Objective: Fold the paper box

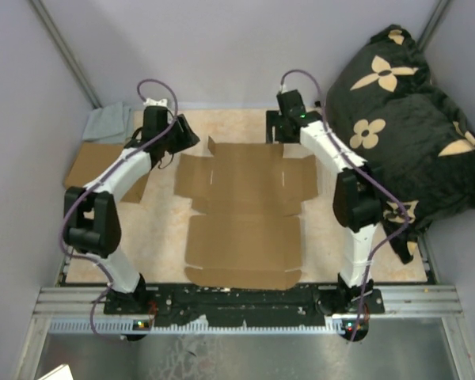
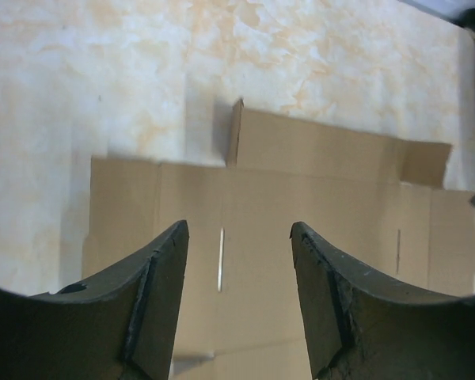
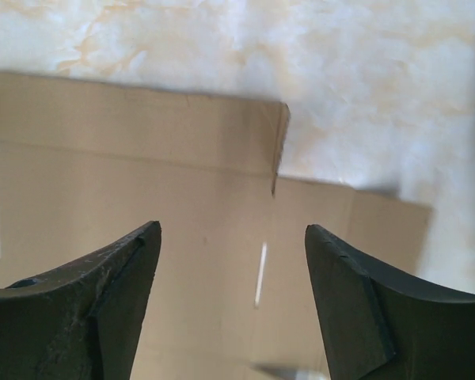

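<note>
The table (image 1: 154, 229) is pale and marbled under grey walls. A black flower-printed cushion (image 1: 412, 119) is heaped at 3 o'clock, a second piece of brown cardboard (image 1: 87, 166) lies at 9 o'clock, and a grey cloth (image 1: 107, 123) sits beyond it at 10.

The paper box (image 1: 245, 206) lies unfolded and almost flat in the middle of the table, between my two arms. Only the small corner tabs (image 2: 236, 131) of its far flap stand up.

My left claw (image 2: 237, 237) hangs over the sheet's 10 o'clock corner and my right claw (image 3: 231, 233) over its 1 o'clock corner. Both are spread wide with nothing between the fingers.

I judge this sheet light, stiff across each panel and willing to bend only along its creases. On so smooth a top it will likely skate away if I push from one side. The flat edges give me little to get under, so I would take the far flap beside those raised tabs, one claw at each end, and lift evenly. Pinching hard could crush the corrugation.
</note>
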